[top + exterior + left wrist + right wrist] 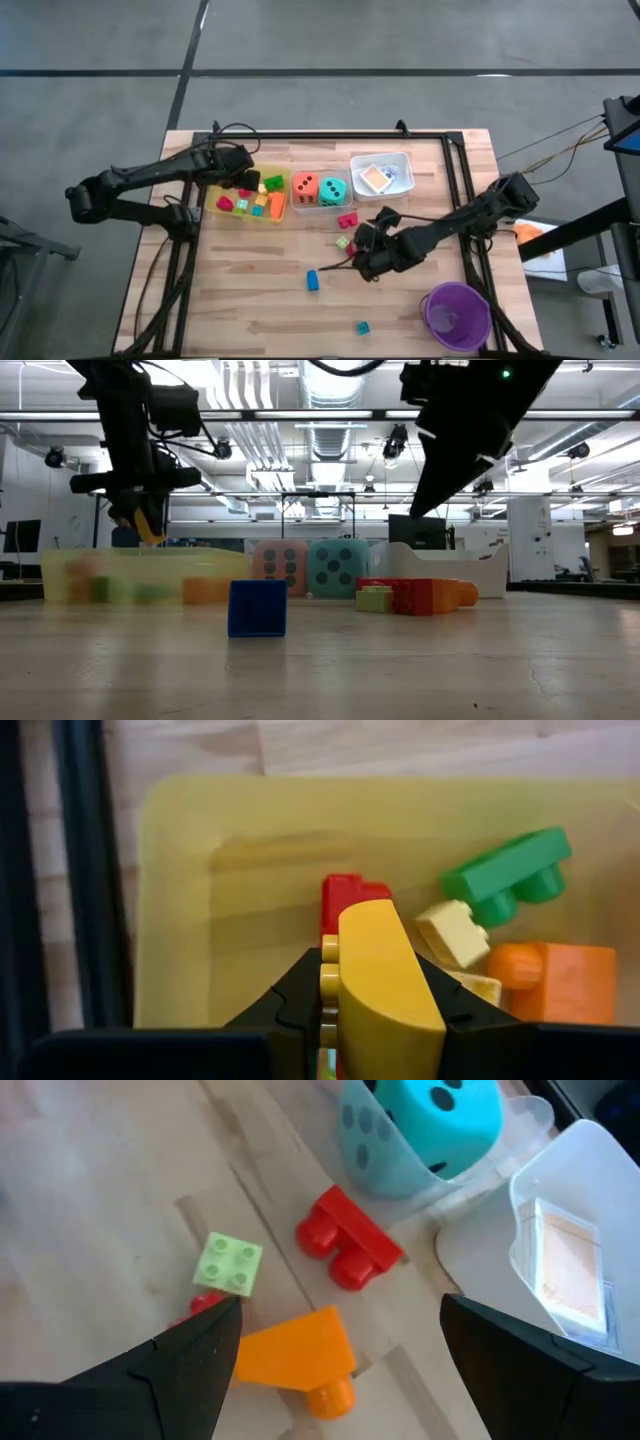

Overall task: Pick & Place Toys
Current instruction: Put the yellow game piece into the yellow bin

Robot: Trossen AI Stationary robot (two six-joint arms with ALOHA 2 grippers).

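Yellow block (pixel 385 985): curved on one side, studs along its edge, smooth plastic; clamped between the fingers of the left gripper (pixel 243 180), held above the yellow tray (pixel 214 189).
Left gripper: fingers closed on the yellow block, over the tray's left half near the table's back-left part.
Tray contents: a red block (pixel 343 896) right behind the held one, a green block (pixel 510 872), a cream block (pixel 455 931) and an orange block (pixel 560 978) crowded to one side; the other side of the tray floor holds a pink block.
Right gripper (pixel 335 1355): fingers spread wide, low over the table's middle, above an orange wedge block (pixel 300 1350).
Loose blocks near it: a light green block (pixel 229 1263) and a red two-stud block (pixel 345 1238) just beside the wedge, all clear of each other.
Dice: orange die (pixel 306 187) and teal die (pixel 334 189) side by side in a clear tray between the yellow tray and the white tray (pixel 402 161), which holds cards (pixel 376 178).
Open room: a blue block (pixel 312 280) and a small teal block (pixel 362 327) lie well apart on bare wood toward the front; a purple cup (pixel 458 315) stands at the front right corner.
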